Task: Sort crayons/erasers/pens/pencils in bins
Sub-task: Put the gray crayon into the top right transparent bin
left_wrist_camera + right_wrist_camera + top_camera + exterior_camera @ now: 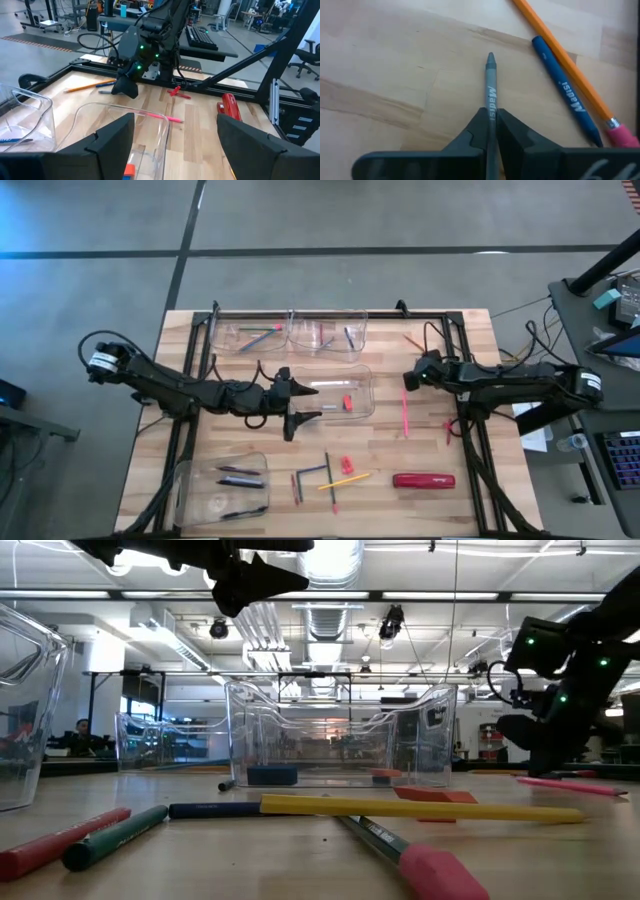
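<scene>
Pale wood table (400, 455) framed in black rails, workshop lights and ducts behind.
Right gripper (491, 117) low near the far right edge, fingers pinched on a grey pen (491, 85); orange pencil (560, 55) and blue pen (565, 95) lie just beside. Left gripper (297, 402) hangs spread wide over the middle bin (360, 380), erasers (347, 402) inside.

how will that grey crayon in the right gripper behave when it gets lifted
The grey crayon looks stiff, so it likely stays straight. The right gripper pinches it near the middle, but it may still pivot. Being round and slim, it would probably roll if dropped on the table.
</scene>
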